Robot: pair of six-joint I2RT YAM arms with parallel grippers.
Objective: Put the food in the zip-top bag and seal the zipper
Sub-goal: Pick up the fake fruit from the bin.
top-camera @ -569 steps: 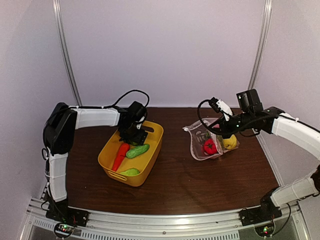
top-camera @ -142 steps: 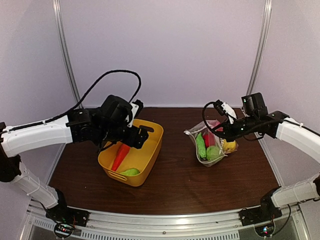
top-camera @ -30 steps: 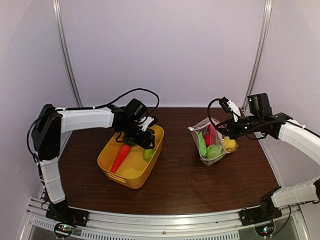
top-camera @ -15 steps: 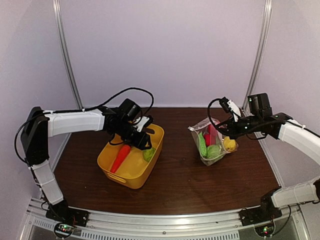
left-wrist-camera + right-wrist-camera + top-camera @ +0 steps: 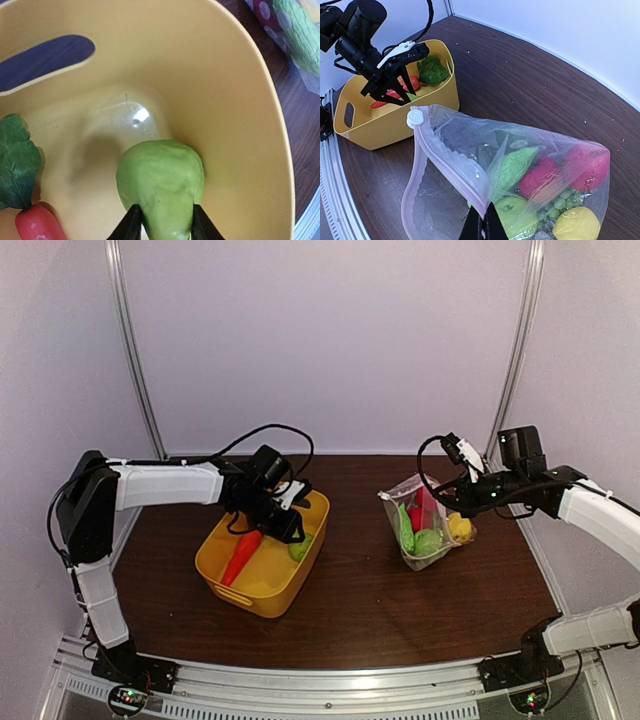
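Pear (image 5: 160, 185) lies in a corner of the yellow tub (image 5: 240, 100), its narrow end pinched by the left gripper (image 5: 165, 227), likely ready for lifting out. Beside it in the tub rests the carrot (image 5: 37, 225). Right of the tub, the right gripper (image 5: 481, 224) is pressed together on the bag (image 5: 435, 200) lip beside the zipper (image 5: 447, 162), holding the mouth wide; other food (image 5: 540, 180) sits inside

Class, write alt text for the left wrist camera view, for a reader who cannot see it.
A green plastic toy pear lies inside a yellow plastic tub, the black fingers of the left gripper closed on its narrow end. An orange toy carrot with green leaves sits lower left.
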